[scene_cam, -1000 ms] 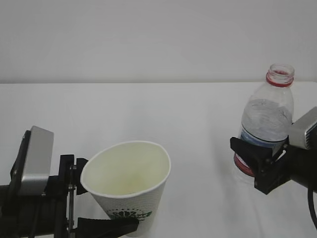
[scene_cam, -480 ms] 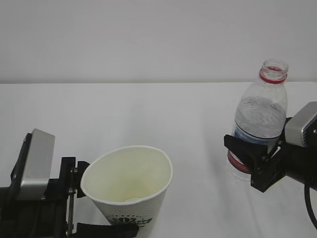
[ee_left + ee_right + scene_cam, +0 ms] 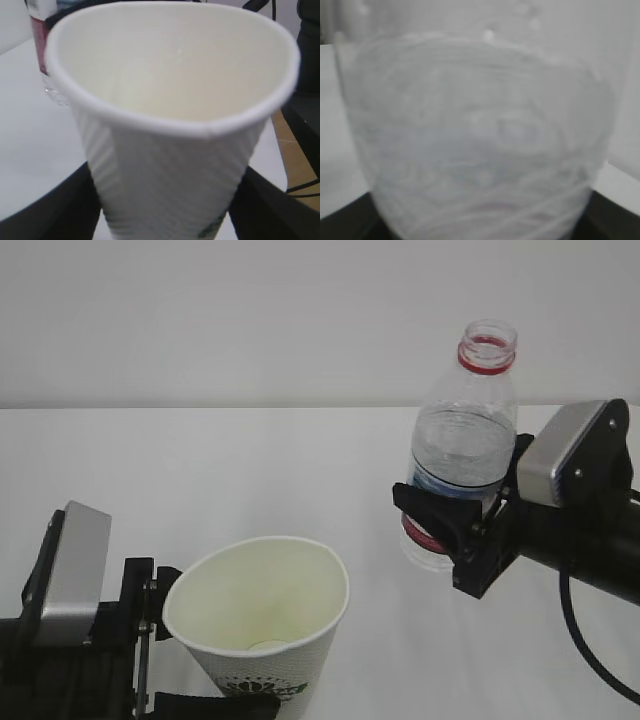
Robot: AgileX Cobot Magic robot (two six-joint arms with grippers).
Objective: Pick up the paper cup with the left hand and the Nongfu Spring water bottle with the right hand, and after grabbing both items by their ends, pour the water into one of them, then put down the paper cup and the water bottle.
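My left gripper (image 3: 205,680) is shut on the lower part of the white paper cup (image 3: 255,610), which tilts with its cream inside facing up. In the left wrist view the cup (image 3: 170,125) fills the frame between the black fingers (image 3: 50,215). My right gripper (image 3: 450,530) is shut on the red-labelled lower body of the Nongfu Spring water bottle (image 3: 462,455), held upright above the table, uncapped, with its red neck ring (image 3: 488,345) on top. Clear water (image 3: 460,465) fills much of it. The bottle (image 3: 480,135) blurs across the right wrist view, up and right of the cup.
A white table (image 3: 250,470) runs back to a plain white wall. A black cable (image 3: 585,640) hangs below the right arm. In the left wrist view the table's right edge (image 3: 280,160) drops to a brown floor with dark objects.
The right gripper has carried the bottle up and to the left, toward the cup. The cup sank slightly a second ago and has since stayed put.
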